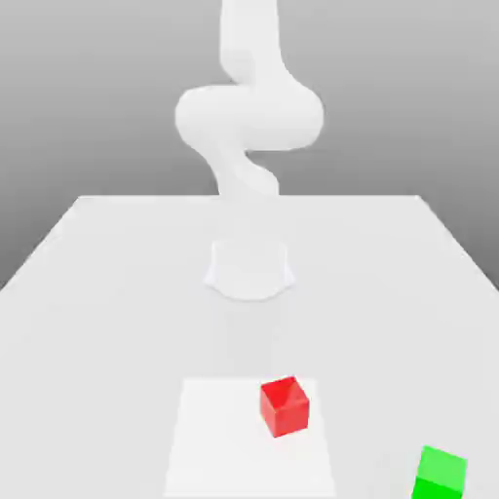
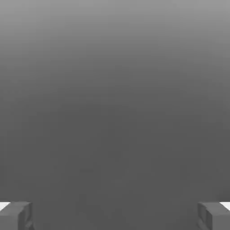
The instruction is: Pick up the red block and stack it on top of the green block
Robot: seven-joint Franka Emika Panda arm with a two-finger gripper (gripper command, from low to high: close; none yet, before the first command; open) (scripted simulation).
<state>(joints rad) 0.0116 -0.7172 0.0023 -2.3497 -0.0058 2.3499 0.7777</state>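
Exterior view: the red block [image 1: 285,405] sat on the white worktop [image 1: 97,292], near the front edge; the green block [image 1: 441,474] lay well apart toward the exterior view's right. The arm [image 1: 249,117] rose behind both. Hand view: the fingers [image 2: 15,215] stood wide apart (holding nothing), with neither block between them.

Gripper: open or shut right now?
Open. The gripper fingertips sit far apart in the hand view, nothing between them.
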